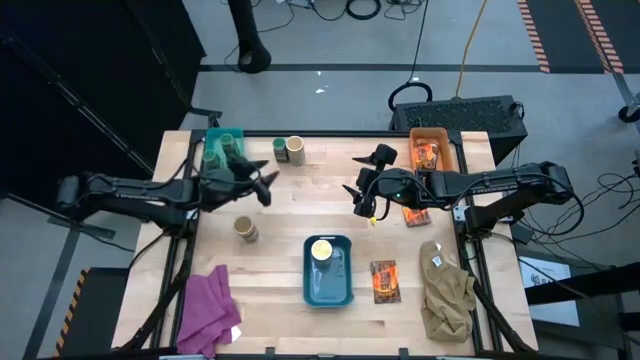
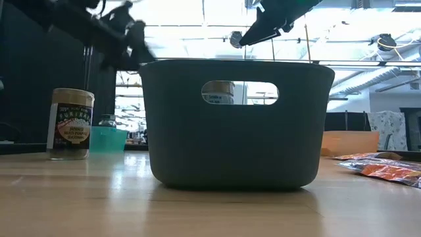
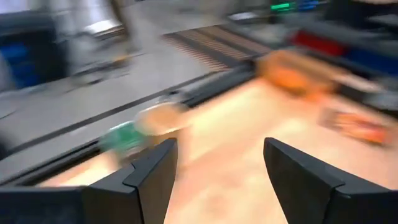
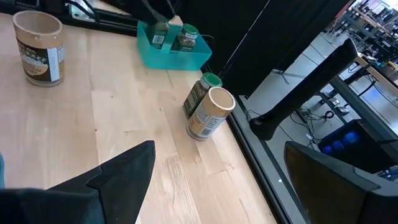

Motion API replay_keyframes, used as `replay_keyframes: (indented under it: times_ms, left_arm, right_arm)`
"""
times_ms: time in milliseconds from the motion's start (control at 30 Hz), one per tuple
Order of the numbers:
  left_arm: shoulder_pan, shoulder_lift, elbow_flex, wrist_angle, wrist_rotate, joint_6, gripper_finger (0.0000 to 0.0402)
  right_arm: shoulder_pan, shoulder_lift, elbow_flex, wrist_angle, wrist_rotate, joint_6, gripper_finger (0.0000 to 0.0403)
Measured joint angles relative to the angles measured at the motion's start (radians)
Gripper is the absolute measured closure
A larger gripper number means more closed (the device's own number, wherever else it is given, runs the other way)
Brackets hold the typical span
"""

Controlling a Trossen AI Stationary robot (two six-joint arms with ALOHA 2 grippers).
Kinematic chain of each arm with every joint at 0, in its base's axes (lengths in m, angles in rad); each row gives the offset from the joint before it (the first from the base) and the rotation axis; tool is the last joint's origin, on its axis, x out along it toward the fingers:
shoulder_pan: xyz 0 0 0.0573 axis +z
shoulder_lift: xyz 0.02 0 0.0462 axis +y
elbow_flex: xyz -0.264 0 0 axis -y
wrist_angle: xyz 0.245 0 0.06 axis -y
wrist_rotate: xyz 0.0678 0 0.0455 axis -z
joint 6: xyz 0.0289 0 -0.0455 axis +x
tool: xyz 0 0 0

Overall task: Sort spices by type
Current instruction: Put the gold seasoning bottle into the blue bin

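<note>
My left gripper (image 1: 267,182) (image 3: 221,146) is open and hangs over the table's left-middle, just right of a small teal bin (image 1: 222,148) holding green jars (image 4: 186,36). My right gripper (image 1: 355,178) (image 4: 219,148) is open above the table's middle, fingers pointing left. A green jar (image 1: 280,148) and a cream-topped jar (image 1: 295,148) sit side by side near the far edge. Another cream-topped jar (image 1: 245,229) stands on the table's left-middle, and one (image 1: 322,250) sits in the dark blue bin (image 1: 330,293). Orange-and-black packets lie in the orange bin (image 1: 432,150), under the right arm (image 1: 415,214) and near the front (image 1: 384,281).
A khaki cloth (image 1: 446,292) lies crumpled at the near right corner and a purple cloth (image 1: 205,312) at the near left corner. Bare wood shows between the two grippers and in front of the far-edge jars. A black post stands beyond the far edge (image 1: 247,35).
</note>
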Motion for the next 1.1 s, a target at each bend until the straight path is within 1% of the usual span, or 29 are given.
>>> replay_keyframes:
  times_ms: [67, 133, 367, 433, 500, 567, 700, 800, 867, 933, 1000, 1100]
  left_arm:
    - [-0.036, 0.0, 0.027, 0.028, 0.053, 0.036, 0.0157]
    - [-0.072, 0.0, 0.057, 0.024, 0.074, 0.061, 0.0157]
    - [-0.193, 0.0, 0.126, 0.014, 0.077, 0.121, 0.0157]
    - [-0.23, 0.001, 0.153, -0.033, 0.077, 0.124, 0.0157]
    - [-0.273, 0.009, 0.195, -0.125, 0.077, 0.112, 0.0157]
    - [-0.313, 0.028, 0.255, -0.25, 0.077, 0.07, 0.0157]
    - [-0.38, 0.113, 0.435, -0.578, 0.077, -0.045, 0.0157]
    - [-0.405, 0.194, 0.566, -0.845, 0.084, -0.148, 0.0157]
    - [-0.413, 0.248, 0.643, -1.004, 0.14, -0.198, 0.0157]
    - [-0.417, 0.294, 0.699, -1.132, 0.216, -0.213, 0.0157]
    - [-0.419, 0.326, 0.728, -1.235, 0.274, -0.217, 0.0157]
    - [-0.418, 0.35, 0.74, -1.352, 0.315, -0.22, 0.0157]
  right_arm:
    - [0.0, 0.0, 0.0, -0.005, 0.0, 0.001, 0.0064]
    - [0.0, 0.0, 0.0, -0.008, 0.0, 0.002, 0.0064]
    - [0.0, 0.0, 0.0, -0.021, 0.0, 0.01, 0.0064]
    - [0.0, 0.0, 0.0, -0.033, 0.0, 0.013, 0.0064]
    - [0.0, 0.0, 0.0, -0.047, 0.0, 0.019, 0.0064]
    - [0.0, 0.0, 0.0, -0.049, 0.0, 0.024, 0.0064]
    - [0.0, 0.0, 0.0, -0.047, 0.0, 0.024, 0.0064]
    - [0.0, 0.0, 0.0, -0.046, 0.0, 0.024, 0.0064]
    - [0.0, 0.0, 0.0, -0.045, 0.0, 0.029, 0.0064]
    - [0.0, 0.0, 0.0, -0.045, 0.0, 0.032, 0.0064]
    - [0.0, 0.0, 0.0, -0.045, 0.0, 0.032, 0.0064]
    - [0.0, 0.0, 0.0, -0.045, 0.0, 0.039, 0.0064]
